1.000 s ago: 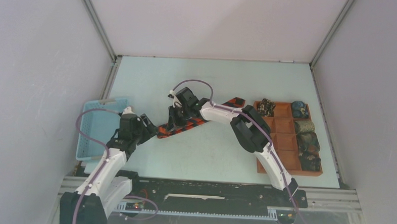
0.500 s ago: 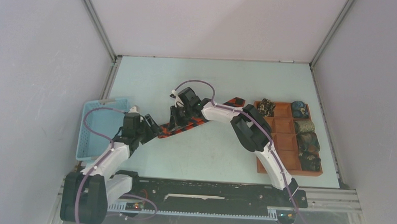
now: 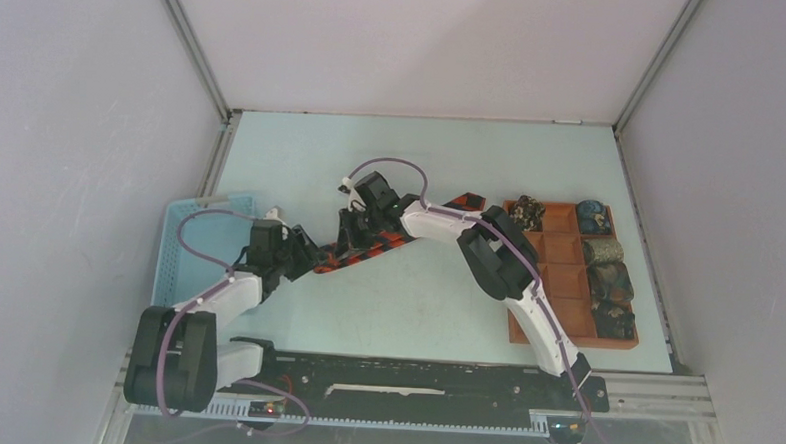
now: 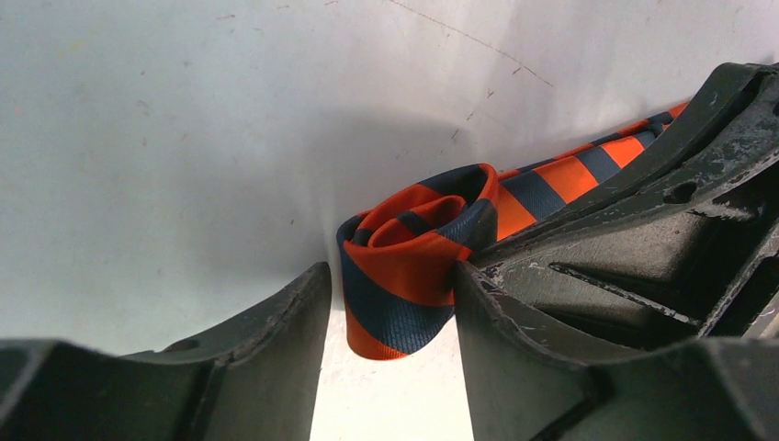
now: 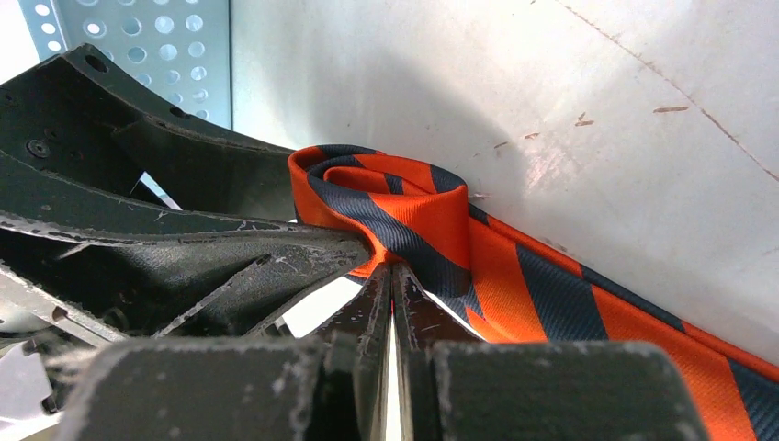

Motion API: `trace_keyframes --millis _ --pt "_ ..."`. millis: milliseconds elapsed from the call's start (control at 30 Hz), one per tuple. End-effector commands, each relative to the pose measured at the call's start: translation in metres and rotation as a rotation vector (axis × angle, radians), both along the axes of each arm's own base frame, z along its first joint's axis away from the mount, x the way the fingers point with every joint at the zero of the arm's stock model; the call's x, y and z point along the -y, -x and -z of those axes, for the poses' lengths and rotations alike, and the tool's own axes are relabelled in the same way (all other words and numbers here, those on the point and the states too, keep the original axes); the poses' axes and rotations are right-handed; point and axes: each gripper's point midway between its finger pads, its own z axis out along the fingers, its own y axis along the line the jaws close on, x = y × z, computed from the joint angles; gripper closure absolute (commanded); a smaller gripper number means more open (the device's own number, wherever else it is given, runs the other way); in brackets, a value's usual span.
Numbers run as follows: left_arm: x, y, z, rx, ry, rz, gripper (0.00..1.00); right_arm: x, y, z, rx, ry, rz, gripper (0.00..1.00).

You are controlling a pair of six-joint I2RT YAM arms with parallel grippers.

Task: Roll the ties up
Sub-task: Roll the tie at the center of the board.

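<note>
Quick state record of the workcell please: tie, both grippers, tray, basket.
striped tie: flat on table, left end rolled into a coil
left gripper: open, jaws straddling the coil
right gripper: shut, touching the tie beside the coil
tray: brown, right of table, holds several rolled ties
basket: light blue, left edge of table
</note>
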Motion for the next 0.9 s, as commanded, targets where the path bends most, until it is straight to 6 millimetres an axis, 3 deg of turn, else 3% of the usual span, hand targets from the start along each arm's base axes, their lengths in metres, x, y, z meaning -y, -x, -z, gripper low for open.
trace_keyframes --millis 0,200,467,567,867 --pt "0.006 -0.004 0.001 0.008 0.018 0.015 0.47 0.004 -0.009 -0.018 0.041 -0.011 0.019 0.94" --pt "0.012 -0.004 0.008 -0.023 0.009 0.030 0.62 0.007 -0.012 -0.028 0.050 -0.021 0.021 0.94" --pt "0.009 0.001 0.006 -0.049 -0.088 0.017 0.72 0.009 -0.020 -0.071 0.067 -0.107 0.033 0.94" --pt "0.008 0.001 0.003 -0.052 -0.125 0.021 0.74 0.012 -0.025 -0.079 0.080 -0.116 0.044 0.94" --pt "0.001 0.004 -0.014 -0.090 -0.276 0.032 0.77 0.014 -0.024 -0.062 0.061 -0.088 0.051 0.94"
